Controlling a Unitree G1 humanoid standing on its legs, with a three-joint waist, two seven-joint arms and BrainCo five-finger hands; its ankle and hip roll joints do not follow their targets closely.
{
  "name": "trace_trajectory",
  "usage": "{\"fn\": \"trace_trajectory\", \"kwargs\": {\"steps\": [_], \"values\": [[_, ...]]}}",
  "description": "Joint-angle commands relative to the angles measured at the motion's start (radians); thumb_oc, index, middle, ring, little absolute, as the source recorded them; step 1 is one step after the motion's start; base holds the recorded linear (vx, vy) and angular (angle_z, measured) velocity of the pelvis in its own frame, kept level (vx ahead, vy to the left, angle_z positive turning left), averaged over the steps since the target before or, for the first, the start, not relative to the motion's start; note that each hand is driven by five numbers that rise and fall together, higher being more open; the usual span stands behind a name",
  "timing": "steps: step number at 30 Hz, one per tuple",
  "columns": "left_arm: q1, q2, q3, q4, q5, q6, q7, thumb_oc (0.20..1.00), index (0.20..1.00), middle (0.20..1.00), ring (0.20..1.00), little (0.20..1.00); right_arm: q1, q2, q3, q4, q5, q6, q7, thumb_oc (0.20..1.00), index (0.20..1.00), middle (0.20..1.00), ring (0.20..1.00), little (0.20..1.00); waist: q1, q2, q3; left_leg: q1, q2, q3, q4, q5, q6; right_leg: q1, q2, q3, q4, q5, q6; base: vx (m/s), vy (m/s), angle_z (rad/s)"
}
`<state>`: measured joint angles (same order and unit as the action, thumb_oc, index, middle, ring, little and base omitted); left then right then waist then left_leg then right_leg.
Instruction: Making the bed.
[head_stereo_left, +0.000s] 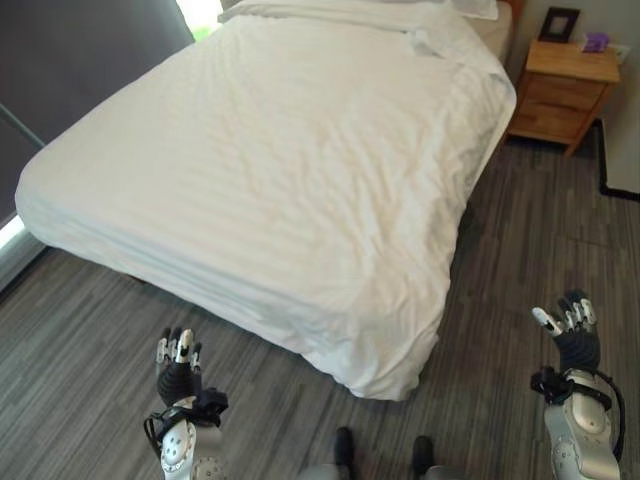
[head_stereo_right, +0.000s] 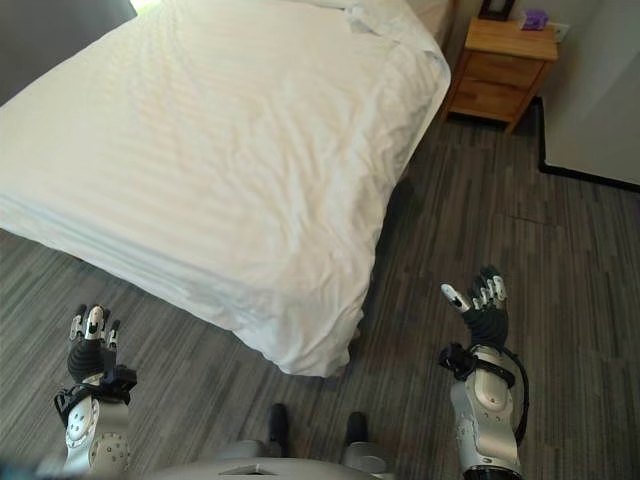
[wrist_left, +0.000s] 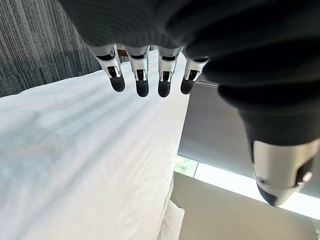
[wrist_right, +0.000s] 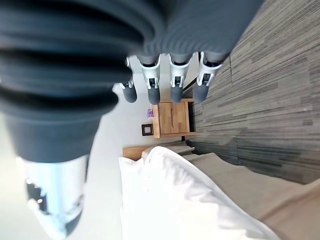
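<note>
1. My left hand (head_stereo_left: 178, 372) is hanging over the floor (head_stereo_left: 80, 330) near the foot corner of the bed (head_stereo_left: 300, 170); its fingers (wrist_left: 142, 80) are reaching out straight and slightly apart, and they are gripping nothing.
2. My right hand (head_stereo_left: 572, 335) is hovering over the floor on the other side of that corner, well apart from the bed; its fingers (wrist_right: 177, 82) are pointing out straight, the thumb is standing off to the side, and the hand is holding nothing.
3. Neither hand is touching the bedding.
4. The duvet (head_stereo_left: 260, 200) is lying spread flat over most of the mattress, plainly wrinkled along its right side, and it is draping down the near side and bunching a little at the corner between my hands.
5. At the head end, a pillow (head_stereo_left: 470, 8) is lying above a folded-back band of white cloth.
6. Beside the head of the bed, a nightstand (head_stereo_left: 562, 90) is standing on the floor, carrying a dark frame (head_stereo_left: 559, 22) and a small purple thing (head_stereo_left: 596, 41).
</note>
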<state>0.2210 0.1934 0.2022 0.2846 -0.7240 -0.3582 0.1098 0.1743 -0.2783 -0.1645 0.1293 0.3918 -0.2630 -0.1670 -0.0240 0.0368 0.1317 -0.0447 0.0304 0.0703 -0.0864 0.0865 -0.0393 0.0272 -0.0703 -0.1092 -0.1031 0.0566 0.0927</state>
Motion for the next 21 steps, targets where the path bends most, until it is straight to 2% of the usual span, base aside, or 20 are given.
{"fn": "trace_trajectory", "kwargs": {"steps": [1,2,3,4,7,9,10,11,12,13,14,15,16,17,18,20,21], "values": [[-0.061,0.045,0.033,0.023,0.041,-0.03,-0.017,1.0,1.0,1.0,1.0,1.0,-0.052,-0.039,-0.062,-0.076,-0.01,-0.057,-0.002,1.0,1.0,1.0,1.0,1.0,0.015,-0.018,0.009,-0.003,0.097,-0.042,0.014,0.046,-0.082,0.026,-0.013,-0.015,0.063,-0.09,0.01,-0.15,-0.113,0.1],[-0.064,0.041,0.027,0.02,0.038,-0.032,-0.018,1.0,1.0,1.0,1.0,1.0,-0.062,-0.051,-0.064,-0.068,-0.009,-0.062,-0.015,1.0,1.0,1.0,1.0,1.0,0.017,-0.022,0.019,-0.015,0.101,-0.045,0.051,0.046,-0.083,0.026,-0.012,-0.016,0.064,-0.087,0.006,-0.25,-0.165,0.07],[-0.065,0.039,0.018,0.018,0.04,-0.033,-0.022,1.0,1.0,1.0,1.0,1.0,-0.072,-0.064,-0.065,-0.061,-0.006,-0.068,-0.029,1.0,1.0,1.0,1.0,1.0,0.016,-0.031,0.03,-0.024,0.099,-0.054,0.118,0.02,-0.076,0.017,-0.016,-0.013,0.073,-0.081,0.001,-0.18,-0.097,-0.01],[-0.066,0.039,0.018,0.018,0.04,-0.033,-0.022,1.0,1.0,1.0,1.0,1.0,-0.073,-0.064,-0.065,-0.059,-0.005,-0.069,-0.029,1.0,1.0,1.0,1.0,1.0,0.015,-0.03,0.032,-0.029,0.1,-0.055,0.131,0.012,-0.076,0.016,-0.016,-0.013,0.075,-0.083,0.001,-0.22,-0.089,-0.02],[-0.051,0.026,0.016,0.011,0.051,-0.023,-0.053,1.0,1.0,1.0,1.0,1.0,-0.057,-0.081,-0.082,-0.052,0.006,-0.06,-0.021,1.0,1.0,1.0,1.0,1.0,-0.002,-0.063,0.047,-0.019,0.068,-0.083,0.369,-0.071,-0.057,-0.025,-0.035,0.003,0.095,-0.052,-0.011,-0.3,-0.093,-0.06],[-0.045,0.017,0.042,0.015,0.049,-0.032,-0.056,1.0,1.0,1.0,1.0,1.0,-0.027,-0.087,-0.087,-0.043,-0.026,-0.049,-0.005,1.0,1.0,1.0,1.0,1.0,-0.008,-0.077,0.036,-0.002,-0.001,-0.149,0.502,-0.11,-0.048,-0.047,-0.028,0.044,0.091,-0.022,-0.011,-0.25,-0.045,-0.33],[-0.039,0.011,0.069,0.009,0.048,-0.038,-0.054,1.0,1.0,1.0,1.0,1.0,-0.007,-0.093,-0.095,-0.025,-0.05,-0.039,0.001,1.0,1.0,1.0,1.0,1.0,-0.022,-0.073,0.022,0.034,-0.065,-0.193,0.551,-0.154,-0.031,-0.078,-0.008,0.099,0.088,0.007,-0.007,-0.3,0.03,-1.31],[-0.037,0.009,0.083,0.009,0.048,-0.046,-0.048,1.0,1.0,1.0,1.0,1.0,0.008,-0.087,-0.102,-0.011,-0.056,-0.039,-0.005,1.0,1.0,1.0,1.0,1.0,-0.031,-0.068,0.013,0.065,-0.093,-0.211,0.539,-0.165,-0.018,-0.105,-0.001,0.133,0.091,0.033,-0.002,-0.56,0.126,-1.31],[-0.042,0.015,0.11,0.01,0.039,-0.064,-0.035,1.0,1.0,1.0,1.0,1.0,0.035,-0.073,-0.117,-0.003,-0.038,-0.046,0.001,1.0,1.0,1.0,1.0,1.0,-0.061,-0.047,-0.007,0.147,-0.123,-0.263,0.349,-0.246,0.03,-0.212,0.028,0.194,0.104,0.099,0.028,-0.55,0.151,-1.51],[-0.046,0.025,0.119,0.002,0.045,-0.061,-0.035,1.0,1.0,1.0,1.0,1.0,0.051,-0.063,-0.133,-0.004,-0.04,-0.045,0.0,1.0,1.0,1.0,1.0,1.0,-0.071,-0.05,-0.015,0.167,-0.139,-0.267,0.253,-0.302,0.055,-0.248,0.03,0.209,0.087,0.14,0.043,-0.58,0.161,-1.24],[-0.048,0.034,0.122,0.005,0.056,-0.061,-0.03,1.0,1.0,1.0,1.0,1.0,0.06,-0.055,-0.143,0.001,-0.047,-0.039,0.002,1.0,1.0,1.0,1.0,1.0,-0.08,-0.056,-0.019,0.17,-0.153,-0.277,0.195,-0.298,0.072,-0.289,0.027,0.214,0.075,0.176,0.063,-0.52,0.129,-1.39],[-0.054,0.058,0.135,-0.004,0.082,-0.061,-0.008,1.0,1.0,1.0,1.0,1.0,0.058,-0.035,-0.14,0.008,-0.049,-0.037,-0.006,1.0,1.0,1.0,1.0,1.0,-0.092,-0.072,-0.001,0.163,-0.181,-0.265,0.143,-0.27,0.087,-0.338,0.031,0.218,0.051,0.247,0.104,-0.52,0.107,-0.93],[-0.059,0.072,0.141,-0.007,0.081,-0.062,-0.007,1.0,1.0,1.0,1.0,1.0,0.063,-0.021,-0.132,0.004,-0.039,-0.035,0.003,1.0,1.0,1.0,1.0,1.0,-0.097,-0.066,0.015,0.147,-0.166,-0.247,0.152,-0.261,0.085,-0.337,0.036,0.246,0.065,0.214,0.117,-0.75,0.006,-0.61],[-0.067,0.087,0.159,-0.008,0.078,-0.071,-0.008,1.0,1.0,1.0,1.0,1.0,0.076,-0.01,-0.123,-0.006,-0.038,-0.028,0.025,1.0,1.0,1.0,1.0,1.0,-0.079,-0.065,0.046,0.105,-0.141,-0.212,0.177,-0.236,0.079,-0.324,0.031,0.252,0.179,0.121,0.088,-0.46,-0.045,-0.57],[-0.067,0.088,0.159,-0.008,0.078,-0.071,-0.008,1.0,1.0,1.0,1.0,1.0,0.076,-0.009,-0.123,-0.006,-0.039,-0.027,0.025,1.0,1.0,1.0,1.0,1.0,-0.077,-0.061,0.044,0.108,-0.138,-0.212,0.176,-0.242,0.08,-0.323,0.034,0.251,0.183,0.112,0.089,-0.54,-0.063,-0.84],[-0.047,0.076,0.177,-0.027,0.068,-0.066,0.006,1.0,1.0,1.0,1.0,1.0,0.062,-0.007,-0.12,-0.02,-0.032,-0.022,0.026,1.0,1.0,1.0,1.0,1.0,-0.033,-0.025,0.048,0.072,-0.096,-0.17,0.158,-0.195,0.087,-0.267,-0.019,0.126,0.307,0.008,0.038,-0.44,-0.01,-0.66],[-0.022,0.068,0.195,-0.043,0.076,-0.065,0.014,1.0,1.0,1.0,1.0,1.0,0.053,-0.001,-0.116,-0.018,-0.033,-0.024,0.022,1.0,1.0,1.0,1.0,1.0,-0.009,-0.012,0.033,0.059,-0.082,-0.145,0.135,-0.166,0.085,-0.216,-0.075,0.061,0.338,-0.024,0.031,-0.41,-0.031,-0.68]]}}
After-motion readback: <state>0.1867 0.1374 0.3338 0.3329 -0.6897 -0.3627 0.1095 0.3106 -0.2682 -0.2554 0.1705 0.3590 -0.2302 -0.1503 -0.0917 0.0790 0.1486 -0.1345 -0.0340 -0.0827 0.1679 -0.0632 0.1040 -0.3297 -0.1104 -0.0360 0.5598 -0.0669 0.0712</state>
